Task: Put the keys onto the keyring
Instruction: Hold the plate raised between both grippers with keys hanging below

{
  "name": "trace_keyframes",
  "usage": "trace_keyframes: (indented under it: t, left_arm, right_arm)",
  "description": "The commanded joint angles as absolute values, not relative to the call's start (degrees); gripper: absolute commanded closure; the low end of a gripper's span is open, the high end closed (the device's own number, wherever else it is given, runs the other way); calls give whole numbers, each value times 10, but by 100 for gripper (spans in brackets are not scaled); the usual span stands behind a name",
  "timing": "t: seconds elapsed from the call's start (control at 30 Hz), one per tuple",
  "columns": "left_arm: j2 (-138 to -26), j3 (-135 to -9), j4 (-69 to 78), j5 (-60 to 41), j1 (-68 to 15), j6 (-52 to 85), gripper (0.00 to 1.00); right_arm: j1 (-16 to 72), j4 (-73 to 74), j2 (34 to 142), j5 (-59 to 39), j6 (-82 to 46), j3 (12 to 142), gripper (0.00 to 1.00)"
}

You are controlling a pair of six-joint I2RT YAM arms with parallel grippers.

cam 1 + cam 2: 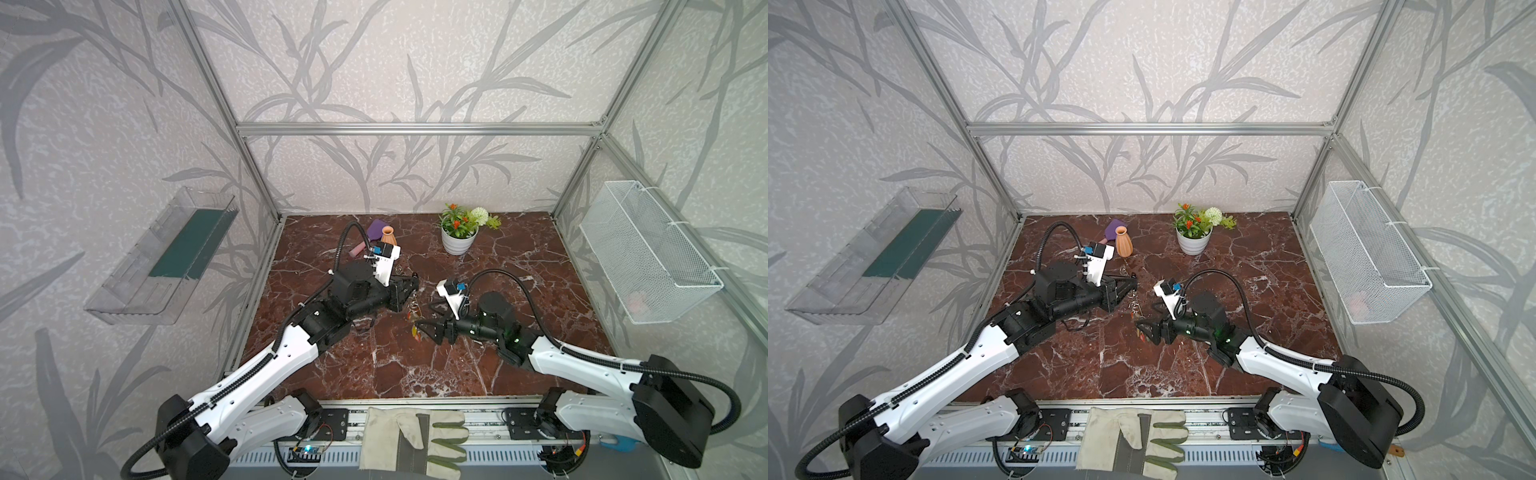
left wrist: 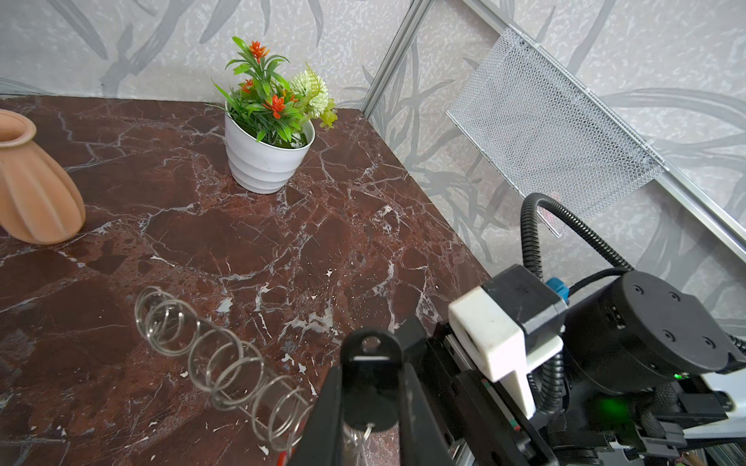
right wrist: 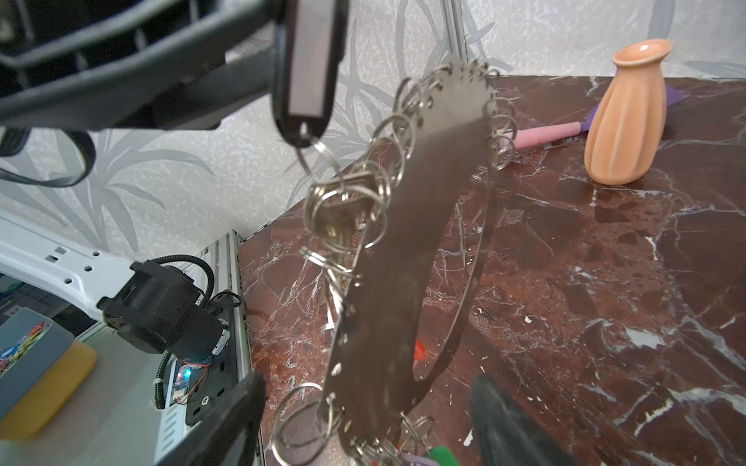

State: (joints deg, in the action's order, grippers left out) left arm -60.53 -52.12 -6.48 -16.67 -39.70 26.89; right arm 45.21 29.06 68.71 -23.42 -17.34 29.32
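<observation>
**A:** What is the biggest thing around the vase (image 1: 388,235)?

**B:** The brown marble table (image 1: 519,270) it stands on. Far to the vase's right, a white wire basket (image 1: 648,257) hangs on the side wall. Far to its left, a clear plastic tray (image 1: 166,253) sits on the opposite wall. Well in front of the vase, a work glove (image 1: 411,440) lies on the front rail.

**A:** And closer in?

**B:** A white flowerpot (image 1: 458,241) with green and orange plants stands to the vase's right, apart from it. A tool with a purple blade and a pink handle (image 3: 541,135) lies just behind the vase. In the top right view the left arm's wrist camera mount covers part of that handle.

**A:** Where is the keyring?

**B:** The keyring (image 3: 424,242) hangs tilted in front of the vase, its grey plate edged with split rings. It hangs by one ring from a black key tag (image 3: 306,72). The left gripper (image 2: 369,375) is clamped on that tag.

**A:** And the right gripper?

**B:** The right gripper (image 3: 367,380) is farther from the vase than the left one. Its jaws are spread wide on either side of the plate's lower end. The plate fills the gap between them, and I cannot tell whether either finger touches it.

**A:** The keys?

**B:** The keys (image 1: 414,331) are coloured tags. They dangle at the end of the plate farthest from the vase. In the right wrist view the plate hides part of them.
</observation>
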Motion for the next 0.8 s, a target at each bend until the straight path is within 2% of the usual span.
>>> trace_keyframes:
  t: [0.0, 0.13, 0.3, 0.57, 0.77]
  left_arm:
    - [-605, -548, -48, -164, -400, 262, 100]
    - [-605, -552, -52, -165, -400, 263, 100]
    - [-601, -553, -55, -168, -401, 266, 100]
    - [-602, -556, -58, -171, -404, 271, 100]
    - [-605, -562, -64, -173, -404, 271, 100]
  right_arm:
    - [465, 283, 686, -212, -149, 303, 20]
    - [490, 244, 694, -133, -123, 322, 23]
    - [491, 247, 708, -98, -124, 328, 31]
    - [491, 246, 705, -64, -121, 332, 56]
    - [491, 255, 703, -84, -116, 330, 74]
